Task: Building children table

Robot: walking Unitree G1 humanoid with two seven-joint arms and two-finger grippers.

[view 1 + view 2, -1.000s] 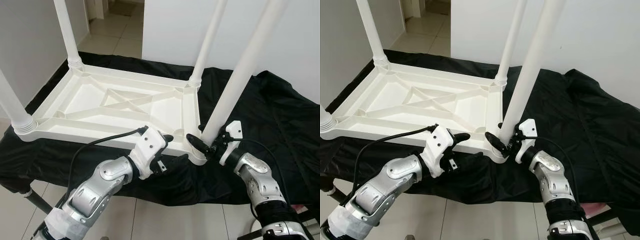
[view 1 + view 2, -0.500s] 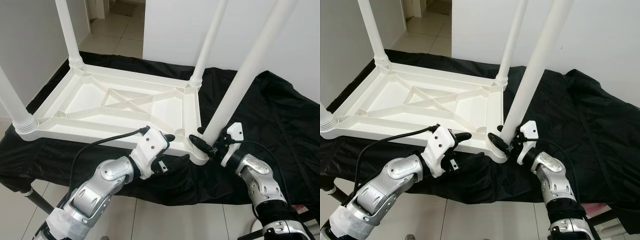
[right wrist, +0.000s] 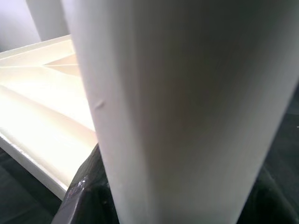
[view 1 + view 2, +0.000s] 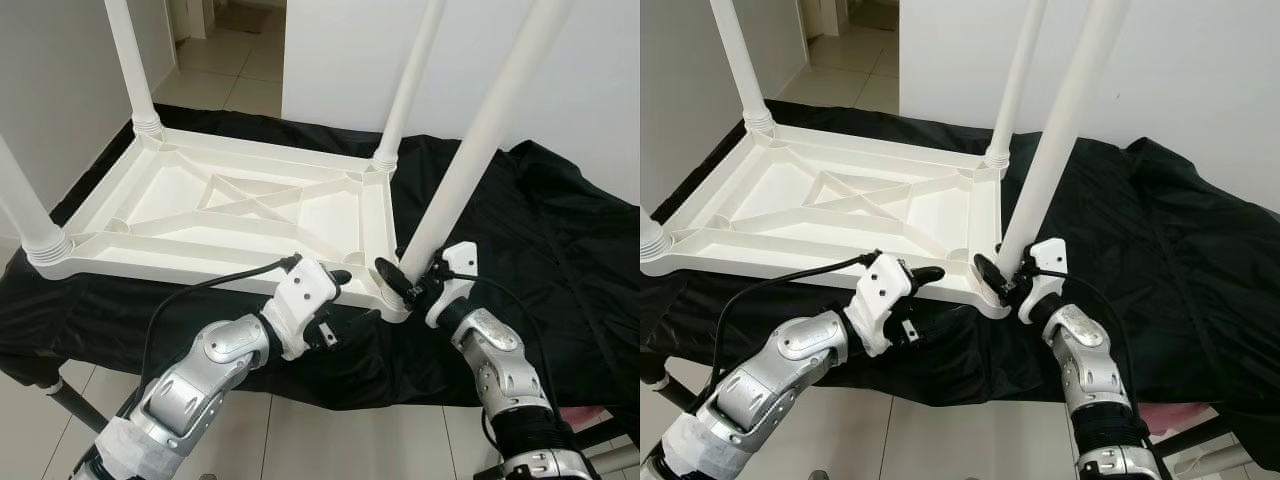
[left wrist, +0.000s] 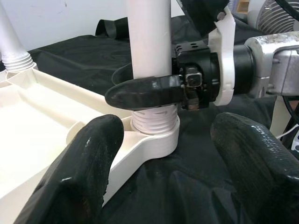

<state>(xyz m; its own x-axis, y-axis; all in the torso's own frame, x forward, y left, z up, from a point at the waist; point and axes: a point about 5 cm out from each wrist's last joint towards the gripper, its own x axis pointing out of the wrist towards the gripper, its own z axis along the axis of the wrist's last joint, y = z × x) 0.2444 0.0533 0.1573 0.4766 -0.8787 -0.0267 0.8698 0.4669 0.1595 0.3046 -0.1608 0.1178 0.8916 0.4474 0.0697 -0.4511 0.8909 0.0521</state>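
Note:
The white table top (image 4: pixel 200 268) lies upside down on a black cloth (image 4: pixel 540 230), with its legs standing up from the corners. My right gripper (image 4: pixel 403 284) is shut on the near right leg (image 4: pixel 470 150) just above its ribbed socket (image 5: pixel 154 126); one black finger (image 5: pixel 145 91) wraps across the leg. That leg (image 3: pixel 177 107) stands very close in the right wrist view. My left gripper (image 5: pixel 170 168) is open at the table's near rim, just left of that corner, with one finger over the rim and nothing held.
Three more white legs stand at the far left (image 4: pixel 130 60), far right (image 4: pixel 410 85) and near left (image 4: pixel 25 215) corners. The cloth-covered surface ends close before me, with tiled floor (image 4: pixel 300 440) below. A white wall (image 4: pixel 600 90) rises behind.
My right wrist has shifted slightly left, closer around the base of the near right leg. The left gripper has stayed at the rim.

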